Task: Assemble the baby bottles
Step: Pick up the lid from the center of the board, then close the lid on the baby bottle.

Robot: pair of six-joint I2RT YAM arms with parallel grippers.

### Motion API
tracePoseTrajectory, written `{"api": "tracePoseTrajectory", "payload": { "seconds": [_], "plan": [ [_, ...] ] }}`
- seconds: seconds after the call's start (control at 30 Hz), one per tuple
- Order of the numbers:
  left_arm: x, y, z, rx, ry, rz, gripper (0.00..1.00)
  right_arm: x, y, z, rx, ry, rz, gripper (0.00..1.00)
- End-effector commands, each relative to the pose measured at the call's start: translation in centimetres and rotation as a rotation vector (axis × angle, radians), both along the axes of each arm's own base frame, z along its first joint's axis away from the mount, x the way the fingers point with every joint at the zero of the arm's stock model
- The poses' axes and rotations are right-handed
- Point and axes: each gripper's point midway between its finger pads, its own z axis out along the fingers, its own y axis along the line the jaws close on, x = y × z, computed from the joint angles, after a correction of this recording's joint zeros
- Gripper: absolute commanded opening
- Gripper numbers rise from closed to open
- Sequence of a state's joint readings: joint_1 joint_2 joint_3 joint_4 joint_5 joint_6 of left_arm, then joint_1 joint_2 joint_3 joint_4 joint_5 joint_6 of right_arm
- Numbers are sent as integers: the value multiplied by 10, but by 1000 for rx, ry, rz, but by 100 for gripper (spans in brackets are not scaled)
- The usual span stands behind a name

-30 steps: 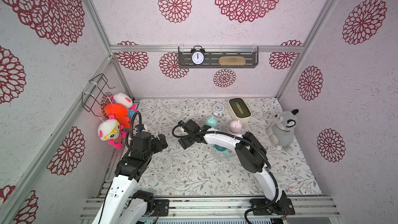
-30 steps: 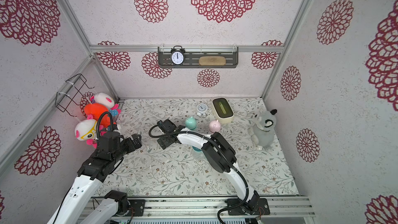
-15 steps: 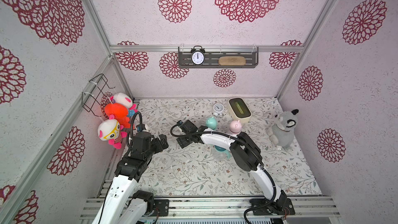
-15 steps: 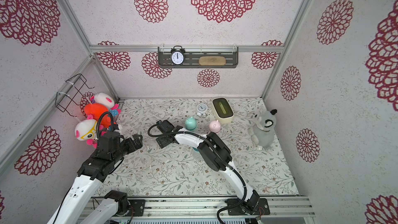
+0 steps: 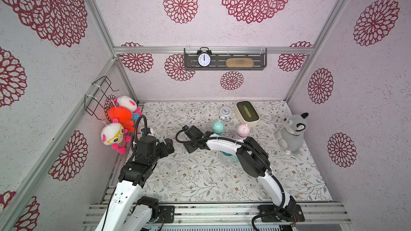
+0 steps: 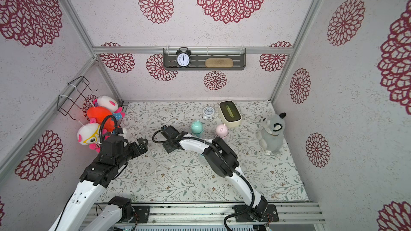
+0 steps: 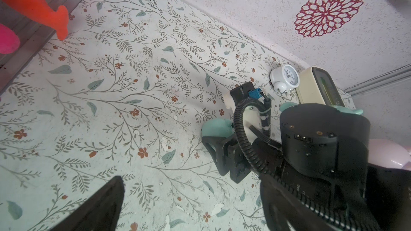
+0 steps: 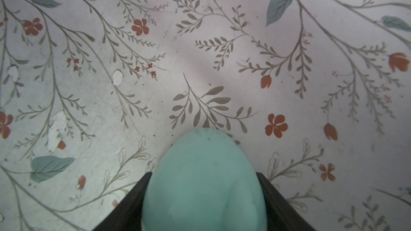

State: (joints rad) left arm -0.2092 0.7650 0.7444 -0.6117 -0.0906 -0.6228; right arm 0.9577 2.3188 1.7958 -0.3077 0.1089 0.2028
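The mint-capped clear plastic baby bottle and the pink-capped clear plastic baby bottle stand side by side near the worktop rear edge, the mint-capped one to the left. Behind them are the small white alarm clock and, to its right, the cream rectangular box. The grey plush raccoon sits at the right edge. A clear bottle with teal handles is mid-worktop, beneath the right arm. The mint dome cap sits between the right end effector fingers.

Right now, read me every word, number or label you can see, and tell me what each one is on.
Nothing can be quoted; no text reads clearly.
Black alarm clock: dial numerals, too small to read.
White alarm clock: dial numerals, blurred.
Right arm: faint white mark on its black housing, unreadable.
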Motion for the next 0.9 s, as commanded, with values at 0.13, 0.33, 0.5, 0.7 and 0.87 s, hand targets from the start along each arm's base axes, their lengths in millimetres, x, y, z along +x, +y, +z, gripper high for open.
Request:
{"api": "tracePoseTrajectory", "payload": {
  "seconds": [0.13,0.33,0.5,0.7,0.87],
  "plan": [
    [3,-1,2,-21,-22,4,98,-1,3,89,126,-121,36,67],
    [3,-3,-2,-31,-19,-2,98,-25,-14,138,120,-119,55,67],
    [6,-15,-12,-63,-2,-55,98,-50,-48,175,85,-108,38,67],
    [11,-31,-16,-81,-14,-131,98,-76,-100,217,37,-109,3,67],
    [16,-53,-17,-80,-40,-221,98,-88,-148,242,-30,-148,-57,68]
  ]
}}
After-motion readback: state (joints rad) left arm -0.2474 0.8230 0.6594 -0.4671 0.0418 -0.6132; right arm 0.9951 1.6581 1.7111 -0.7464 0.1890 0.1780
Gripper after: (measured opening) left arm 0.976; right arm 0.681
